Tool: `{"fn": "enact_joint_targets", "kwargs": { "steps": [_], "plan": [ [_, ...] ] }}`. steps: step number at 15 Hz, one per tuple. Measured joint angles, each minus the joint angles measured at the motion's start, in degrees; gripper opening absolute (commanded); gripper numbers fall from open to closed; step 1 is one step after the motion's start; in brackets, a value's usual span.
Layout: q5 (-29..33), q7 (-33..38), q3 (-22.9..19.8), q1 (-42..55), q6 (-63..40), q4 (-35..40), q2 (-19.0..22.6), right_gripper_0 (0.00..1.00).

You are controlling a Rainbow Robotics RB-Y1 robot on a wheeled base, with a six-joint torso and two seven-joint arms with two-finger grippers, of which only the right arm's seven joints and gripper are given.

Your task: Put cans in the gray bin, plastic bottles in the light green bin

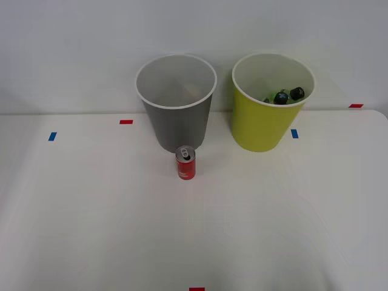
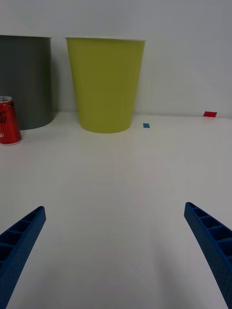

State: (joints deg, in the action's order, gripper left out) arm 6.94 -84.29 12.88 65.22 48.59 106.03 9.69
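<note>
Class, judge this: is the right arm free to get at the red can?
Probably yes. The can stands alone on bare table before the gray bin, and the fingers are open.

The front view looks forward and down from above onto the white table, taking in the open tops of the gray bin and the light green bin beside it, while the right wrist view sits low near the tabletop, facing both bins side-on.

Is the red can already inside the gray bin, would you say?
No, the red can stands upright on the table just in front of the gray bin.
</note>
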Motion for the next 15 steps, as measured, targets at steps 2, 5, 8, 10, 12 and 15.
{"fn": "enact_joint_targets", "kwargs": {
  "steps": [2,5,8,10,12,15],
  "plan": [
    [0.0,0.0,0.7,-1.4,-0.6,-1.6,1.0,1.0],
    [-1.4,-0.7,3.7,-1.6,-0.4,-0.4,4.8,1.0],
    [-1.3,-2.1,5.2,-2.6,-0.4,0.6,7.9,1.0],
    [-1.3,-3.1,6.7,-4.3,-0.6,0.6,9.8,1.0],
    [-2.6,-4.4,9.2,-6.1,-0.8,0.6,12.0,1.0],
    [-6.5,-9.9,12.7,-9.8,-2.4,0.6,15.4,1.0]
  ]
}}
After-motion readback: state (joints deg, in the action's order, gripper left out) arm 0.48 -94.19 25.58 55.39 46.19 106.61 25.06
